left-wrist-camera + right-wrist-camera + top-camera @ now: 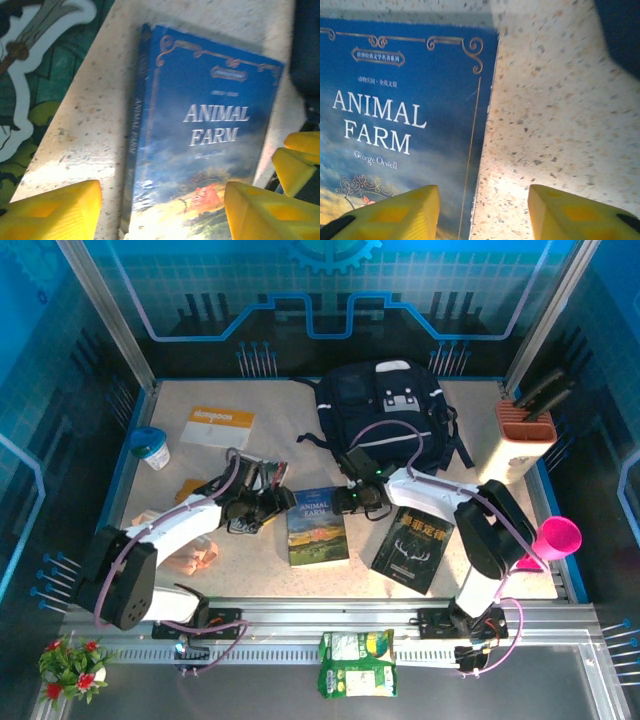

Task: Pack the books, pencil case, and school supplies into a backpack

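The blue "Animal Farm" book [318, 525] lies flat on the table between my two grippers. My left gripper [285, 502] stands open at its top left corner. In the left wrist view its yellow fingers [55, 212] straddle the spine of this book [200, 130], one on the table and one over the cover. My right gripper [352, 502] is open at the top right corner. Its fingers [580, 212] straddle the book's [395, 100] right edge. A black book [413, 548] with an antlered figure lies to the right. The navy backpack [385, 410] sits behind. I cannot make out the pencil case.
An orange-and-white booklet [217, 426] and a blue-lidded cup [152, 447] lie at the back left. An orange holder [525, 425] and a pink cup [555, 538] stand on the right. Small orange and pink items [195, 558] lie by the left arm. An illustrated flat thing [30, 75] lies left of the book.
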